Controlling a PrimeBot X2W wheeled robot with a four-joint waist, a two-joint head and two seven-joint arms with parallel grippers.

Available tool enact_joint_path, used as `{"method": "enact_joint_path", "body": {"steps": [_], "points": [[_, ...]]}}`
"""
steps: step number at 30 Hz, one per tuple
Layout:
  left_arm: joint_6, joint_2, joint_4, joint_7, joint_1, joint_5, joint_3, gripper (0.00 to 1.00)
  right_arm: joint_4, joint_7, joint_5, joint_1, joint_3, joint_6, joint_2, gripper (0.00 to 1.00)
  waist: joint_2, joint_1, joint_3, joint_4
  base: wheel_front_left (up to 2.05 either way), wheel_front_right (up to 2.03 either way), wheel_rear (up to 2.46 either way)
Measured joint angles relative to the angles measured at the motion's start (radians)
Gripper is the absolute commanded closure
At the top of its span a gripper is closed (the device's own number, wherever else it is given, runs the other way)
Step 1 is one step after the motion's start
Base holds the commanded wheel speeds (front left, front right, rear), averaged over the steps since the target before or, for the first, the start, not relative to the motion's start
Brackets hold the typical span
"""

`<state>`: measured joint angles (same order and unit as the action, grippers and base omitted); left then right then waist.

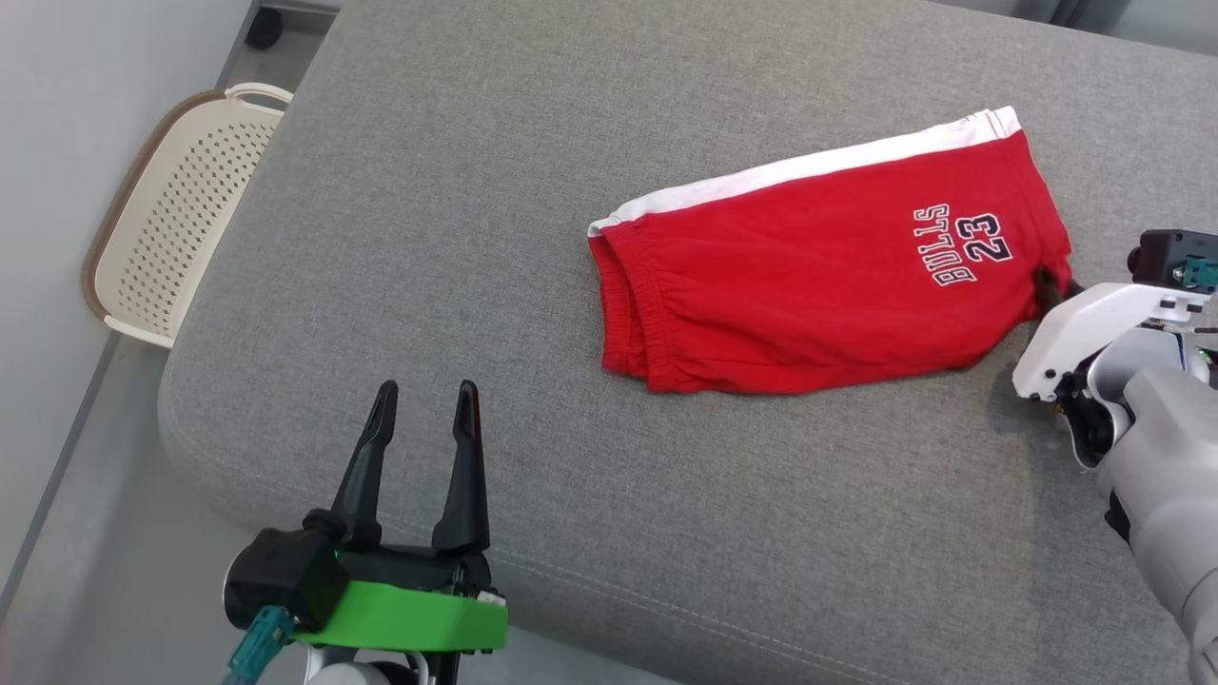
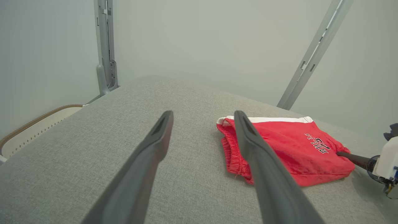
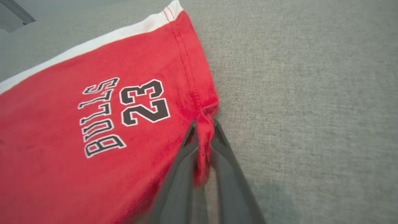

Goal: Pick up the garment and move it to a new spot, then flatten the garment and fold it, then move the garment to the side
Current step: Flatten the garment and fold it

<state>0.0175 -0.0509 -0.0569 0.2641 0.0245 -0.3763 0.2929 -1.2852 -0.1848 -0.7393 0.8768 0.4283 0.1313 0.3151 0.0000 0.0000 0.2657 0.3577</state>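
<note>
the grey cushion (image 1: 476, 285) held the red shorts (image 1: 818, 285) toward my right, lying flat and doubled over. my right pincer (image 3: 203, 137) pinched their hem corner; my left pincer (image 1: 428, 400) hung spread, well apart. folding looked done, i judged; moving them aside remained.

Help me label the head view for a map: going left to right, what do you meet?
White basket → left pincer, open → red shorts → right pincer, pinching the shorts' right hem.
</note>
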Motion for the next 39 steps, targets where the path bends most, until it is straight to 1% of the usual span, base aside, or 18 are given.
{"method": "enact_joint_path", "body": {"steps": [5, 10, 14, 18, 21, 24, 30, 31, 32, 33, 34, 38, 39], "points": [[0.0, 0.0, 0.013, 0.0, 0.0, -0.002, 0.005, 0.0, 0.0, 0.005, 0.014, -0.004, -0.012, 0.001, -0.006, 1.0, 0.0, 0.0, -0.008, -0.004, 0.0, 0.0, 0.0], [-0.009, 0.0, 0.021, 0.0, -0.005, -0.004, 0.007, 0.0, 0.002, -0.046, 0.017, -0.054, -0.027, 0.0, -0.035, 1.0, 0.0, 0.0, -0.04, -0.019, 0.0, 0.0, 0.0], [-0.008, 0.0, 0.03, 0.0, -0.015, -0.001, 0.003, 0.0, 0.042, -0.068, 0.001, -0.109, -0.045, 0.0, -0.047, 1.0, 0.0, 0.0, -0.06, -0.04, 0.0, 0.0, 0.0], [-0.009, 0.0, 0.047, 0.0, -0.019, 0.0, -0.001, 0.0, 0.093, -0.074, -0.006, -0.172, -0.07, 0.0, -0.04, 1.0, 0.0, 0.0, -0.081, -0.064, 0.0, 0.0, 0.0], [-0.01, 0.0, 0.063, 0.0, -0.027, 0.001, -0.003, 0.0, 0.144, -0.076, 0.007, -0.22, -0.099, 0.0, -0.034, 1.0, 0.0, 0.0, -0.1, -0.082, 0.0, 0.0, 0.0], [-0.01, 0.0, 0.078, 0.0, -0.036, 0.007, -0.007, 0.0, 0.207, -0.077, 0.034, -0.293, -0.169, 0.0, -0.038, 1.0, 0.0, 0.0, -0.13, -0.102, 0.0, 0.0, 0.0], [-0.01, 0.0, 0.095, 0.0, -0.052, 0.008, -0.016, 0.0, 0.269, -0.077, 0.111, -0.391, -0.256, 0.0, -0.088, 1.0, 0.0, 0.0, -0.17, -0.132, 0.0, 0.0, 0.0], [-0.01, 0.0, 0.097, 0.0, -0.054, 0.009, -0.017, 0.0, 0.273, -0.077, 0.126, -0.402, -0.266, 0.0, -0.094, 0.89, 0.0, 0.0, -0.175, -0.136, 0.0, 0.0, 0.0], [-0.01, 0.0, 0.102, 0.0, -0.056, 0.009, -0.017, 0.0, 0.276, -0.077, 0.137, -0.409, -0.275, 0.0, -0.101, 0.86, 0.0, 0.0, -0.18, -0.14, 0.0, 0.0, 0.0], [-0.01, 0.0, 0.106, 0.0, -0.056, 0.01, -0.018, 0.0, 0.276, -0.077, 0.148, -0.415, -0.282, 0.0, -0.107, 0.67, 0.0, 0.0, -0.184, -0.144, 0.0, 0.0, 0.0], [-0.01, 0.0, 0.112, 0.0, -0.056, 0.01, -0.018, 0.0, 0.273, -0.077, 0.158, -0.42, -0.285, 0.0, -0.114, 0.01, 0.0, 0.0, -0.189, -0.147, 0.0, 0.0, 0.0], [-0.008, 0.0, 0.149, 0.0, -0.066, 0.014, -0.017, 0.0, 0.279, -0.077, 0.206, -0.424, -0.32, 0.0, -0.122, 0.0, 0.0, 0.0, -0.206, -0.157, 0.0, 0.0, 0.0], [-0.002, 0.0, 0.158, 0.0, -0.066, 0.018, -0.021, 0.0, 0.284, -0.077, 0.22, -0.425, -0.33, 0.0, -0.122, 0.0, 0.0, 0.0, -0.212, -0.159, 0.0, 0.0, 0.0]]}}
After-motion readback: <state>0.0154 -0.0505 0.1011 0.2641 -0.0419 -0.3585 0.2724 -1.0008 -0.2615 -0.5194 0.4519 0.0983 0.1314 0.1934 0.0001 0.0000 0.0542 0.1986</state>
